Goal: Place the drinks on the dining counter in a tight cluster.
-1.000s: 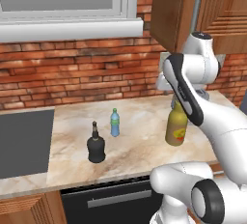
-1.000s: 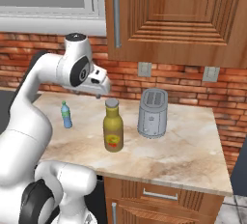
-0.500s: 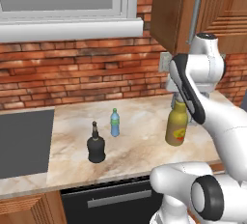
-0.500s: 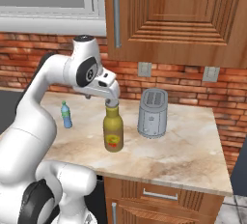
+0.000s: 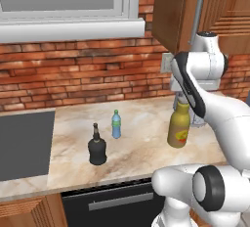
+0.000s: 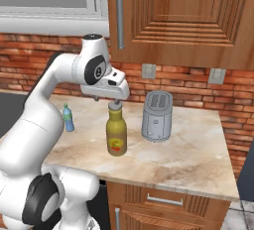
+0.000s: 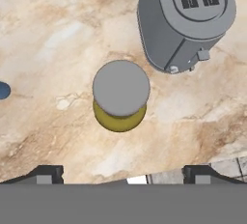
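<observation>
Three drinks stand on a marble counter [image 5: 141,147]. The tall olive-yellow bottle [image 5: 178,130] [image 6: 116,137] with a grey cap [image 7: 120,89] is right of the others. The small blue bottle [image 5: 116,124] [image 6: 68,118] and the squat black bottle [image 5: 97,147] stand together further left. My gripper [image 6: 115,101] [image 7: 123,175] hangs above and a little to the near side of the olive bottle's cap, open, with its fingertips [image 7: 46,172] spread wide and nothing between them. The dining counter is out of view.
A grey toaster [image 6: 157,116] [image 7: 185,18] stands close to the right of the olive bottle. A black cooktop [image 5: 24,143] is set into the counter at the left. Brick wall [image 5: 73,79] behind, wooden cabinets [image 6: 178,16] above.
My hand has swung right towards the olive bottle at about the same height. The bottles have not moved.
</observation>
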